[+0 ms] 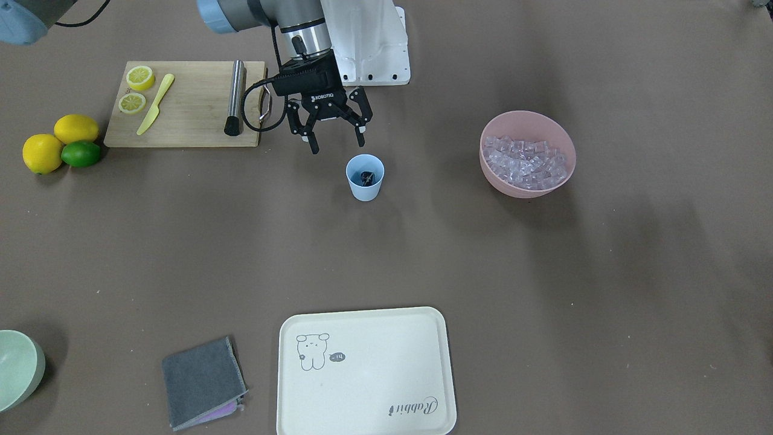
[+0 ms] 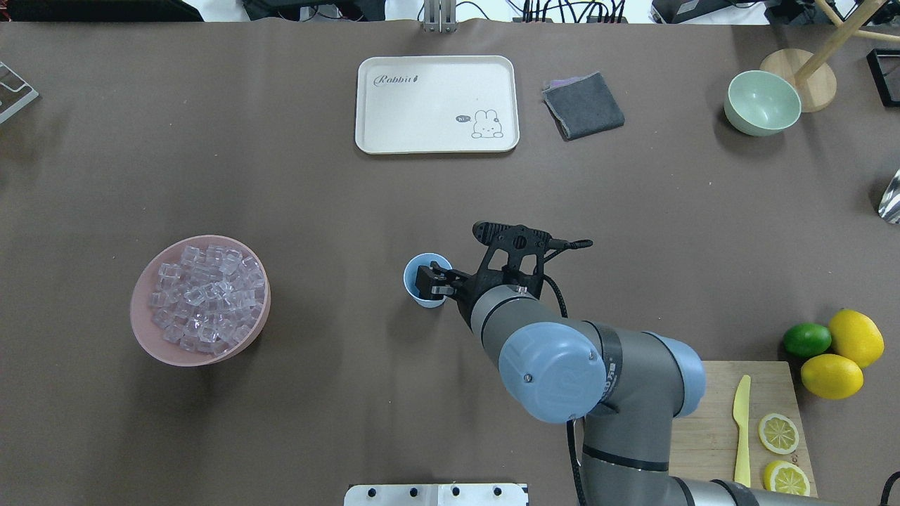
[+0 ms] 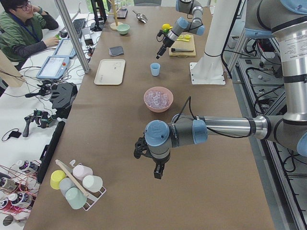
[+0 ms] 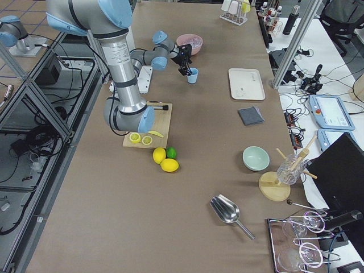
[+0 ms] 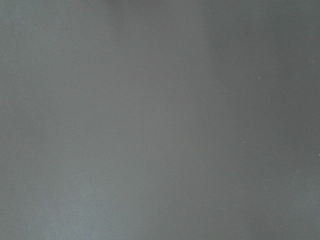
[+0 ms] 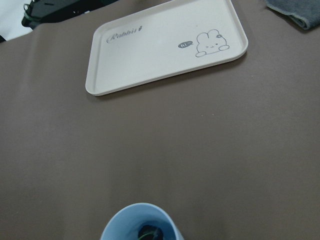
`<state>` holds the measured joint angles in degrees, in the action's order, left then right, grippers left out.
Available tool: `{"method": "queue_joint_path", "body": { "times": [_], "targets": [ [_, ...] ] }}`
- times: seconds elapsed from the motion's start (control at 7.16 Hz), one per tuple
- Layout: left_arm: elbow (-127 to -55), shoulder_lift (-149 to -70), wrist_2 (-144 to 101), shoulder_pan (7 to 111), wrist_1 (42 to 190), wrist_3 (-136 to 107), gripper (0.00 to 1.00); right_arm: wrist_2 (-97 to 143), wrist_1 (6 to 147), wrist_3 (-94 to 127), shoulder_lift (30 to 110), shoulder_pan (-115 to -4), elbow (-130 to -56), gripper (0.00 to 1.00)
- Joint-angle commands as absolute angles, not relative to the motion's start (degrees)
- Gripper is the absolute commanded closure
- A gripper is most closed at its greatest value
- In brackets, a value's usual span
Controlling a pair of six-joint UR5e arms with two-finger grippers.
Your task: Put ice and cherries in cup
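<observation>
Cherries (image 1: 367,177) seen lying inside cup (image 1: 364,190), mid-table. Right tool (image 1: 337,145) held spread and empty over cup. Left tool (image 3: 157,170): open and empty. Ice (image 1: 525,162) heaped in pink bowl (image 1: 520,192): hard, light, probably slippery; best pinched singly across flat faces.

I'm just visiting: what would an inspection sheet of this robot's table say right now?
Surface: brown table, no spills seen.
Job's things: cherries lie in the blue cup; ice sits in the pink bowl, none seen in the cup.
Clutter: cutting board with lemon halves, knife, metal rod; lemons, lime, tray, cloth, green bowl.
Grippers: right pincer open over the cup; left pincer open and empty.
Cables: black cable loops beside the right pincer.
Surroundings: person seated beside the table.
</observation>
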<state>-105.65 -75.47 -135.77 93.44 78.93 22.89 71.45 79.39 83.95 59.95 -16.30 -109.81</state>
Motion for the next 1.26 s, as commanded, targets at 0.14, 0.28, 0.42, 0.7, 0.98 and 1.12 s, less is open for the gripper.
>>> {"method": "queue_joint_path", "body": {
  "times": [0.14, 0.28, 0.42, 0.7, 0.98, 1.12],
  "targets": [
    [-105.7, -75.9, -135.6, 92.4, 78.8, 22.6, 0.01, 92.2, 96.7, 66.4, 61.1, -32.5, -115.8, 0.00],
    [-105.7, -75.5, -135.6, 92.5, 79.0, 22.8, 0.01, 99.1, 101.3, 54.6, 63.6, -39.7, -116.9, 0.00],
    [-105.7, -75.4, -135.5, 92.5, 79.1, 22.9, 0.01, 100.3, 101.6, 45.2, 70.4, -43.9, -119.1, 0.00],
    [-105.7, -75.4, -135.5, 92.4, 79.0, 22.9, 0.01, 105.5, 101.3, 36.3, 80.3, -54.8, -120.8, 0.00],
    [-105.7, -75.4, -135.6, 92.5, 79.1, 22.9, 0.01, 112.3, 101.2, 35.7, 89.3, -65.2, -117.9, 0.00],
    [-105.7, -75.4, -135.6, 92.5, 79.1, 22.9, 0.01, 114.5, 101.2, 31.3, 90.3, -69.7, -115.9, 0.00]
  ]
}}
